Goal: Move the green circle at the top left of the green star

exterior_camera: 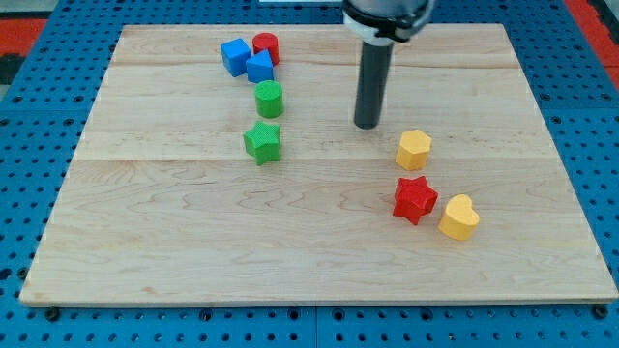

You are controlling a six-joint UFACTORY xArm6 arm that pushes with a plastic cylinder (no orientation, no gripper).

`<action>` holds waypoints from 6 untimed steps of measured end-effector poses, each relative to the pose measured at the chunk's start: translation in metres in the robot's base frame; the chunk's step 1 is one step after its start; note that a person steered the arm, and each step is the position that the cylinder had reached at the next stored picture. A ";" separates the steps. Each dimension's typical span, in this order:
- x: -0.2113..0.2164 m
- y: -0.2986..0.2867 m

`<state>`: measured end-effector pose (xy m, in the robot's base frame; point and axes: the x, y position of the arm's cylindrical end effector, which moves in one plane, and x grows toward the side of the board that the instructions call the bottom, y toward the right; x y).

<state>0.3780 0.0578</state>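
Note:
The green circle [269,98] stands on the wooden board [193,242], just above the green star [262,142] and slightly to its right, a small gap between them. My tip [367,125] rests on the board well to the right of both green blocks, about level with the gap between them and touching no block. The rod rises from it to the view's top.
Two blue blocks [235,55] [259,67] and a red circle [266,46] cluster just above the green circle. A yellow hexagon [414,149], a red star [415,198] and a yellow heart [458,217] lie at the lower right of my tip.

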 end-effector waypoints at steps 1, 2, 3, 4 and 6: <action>-0.020 -0.061; -0.055 -0.098; -0.064 -0.146; -0.053 -0.186; -0.029 -0.210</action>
